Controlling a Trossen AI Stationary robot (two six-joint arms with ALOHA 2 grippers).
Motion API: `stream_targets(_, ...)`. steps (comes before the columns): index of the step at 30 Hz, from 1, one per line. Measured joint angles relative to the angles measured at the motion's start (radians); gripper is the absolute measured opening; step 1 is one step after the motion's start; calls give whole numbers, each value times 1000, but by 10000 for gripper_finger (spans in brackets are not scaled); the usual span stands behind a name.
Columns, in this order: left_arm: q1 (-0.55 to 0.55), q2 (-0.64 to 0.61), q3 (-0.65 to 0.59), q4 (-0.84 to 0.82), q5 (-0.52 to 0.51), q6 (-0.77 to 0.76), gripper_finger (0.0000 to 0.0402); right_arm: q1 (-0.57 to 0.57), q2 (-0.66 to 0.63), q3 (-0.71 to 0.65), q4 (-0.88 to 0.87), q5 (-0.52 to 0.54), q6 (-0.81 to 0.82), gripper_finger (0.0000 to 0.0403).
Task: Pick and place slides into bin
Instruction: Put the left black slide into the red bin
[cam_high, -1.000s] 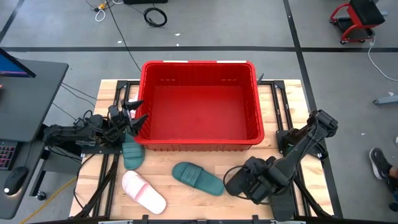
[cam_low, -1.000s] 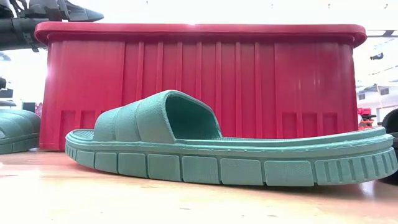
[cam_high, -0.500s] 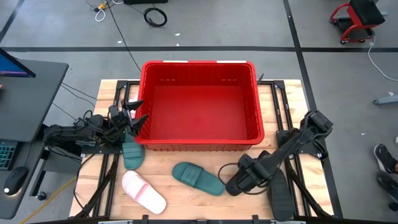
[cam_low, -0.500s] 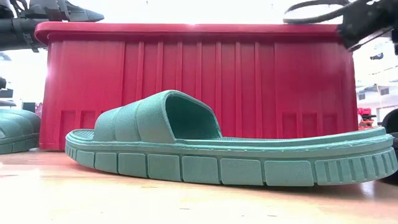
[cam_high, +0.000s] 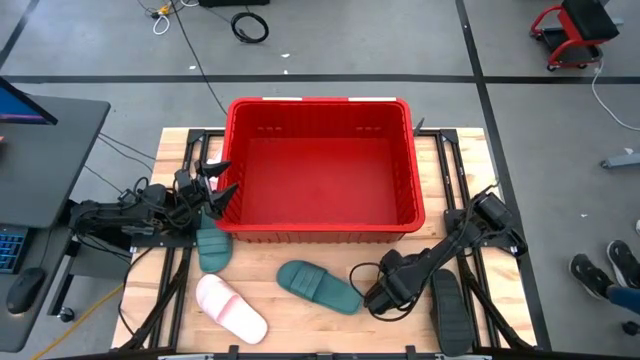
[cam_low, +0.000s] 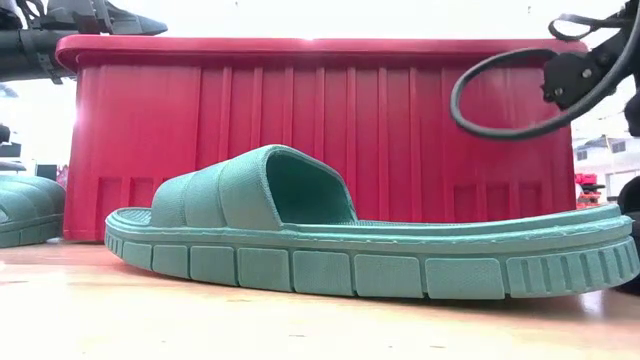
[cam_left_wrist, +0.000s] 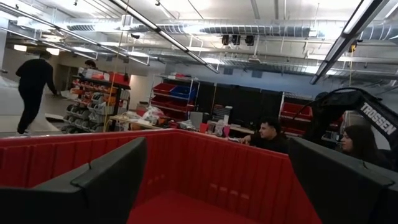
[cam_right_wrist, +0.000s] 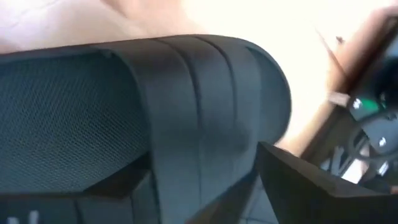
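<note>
I count six slides outside the bin (cam_high: 320, 110): two teal (cam_high: 318, 286) (cam_high: 211, 246), two pink (cam_high: 231, 309), two black (cam_high: 449, 318), beside my right gripper (cam_high: 383, 297), whose grip I cannot tell. My left gripper (cam_high: 222, 182) gapes empty at the bin's rim.

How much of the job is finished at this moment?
Nothing is done: the red bin holds no slides. In hand: the right gripper is down at a black slide. Left: that one, the other black slide, two teal slides and two pink slides. The left gripper waits at the bin's edge.
</note>
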Motion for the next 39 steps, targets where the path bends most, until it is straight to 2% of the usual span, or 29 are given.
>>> stream_targets(9, 0, 0, 0, 0, 0, -1, 396, 0, -14, -5, -46, 11, 11, 180)
stream_targets(21, 0, 0, 0, 0, 0, -1, 396, 0, -31, -5, -14, 17, -4, 14)
stream_targets(27, 0, 0, 0, 1, 0, -2, 396, 0, -94, 5, 22, 0, -10, 23)
stream_targets(31, 0, 0, 0, 0, 1, -3, 396, 0, -171, 45, 40, -7, -33, 10)
stream_targets(39, 0, 0, 0, 0, 1, -2, 396, -10, -308, 215, 63, 64, -174, 10)
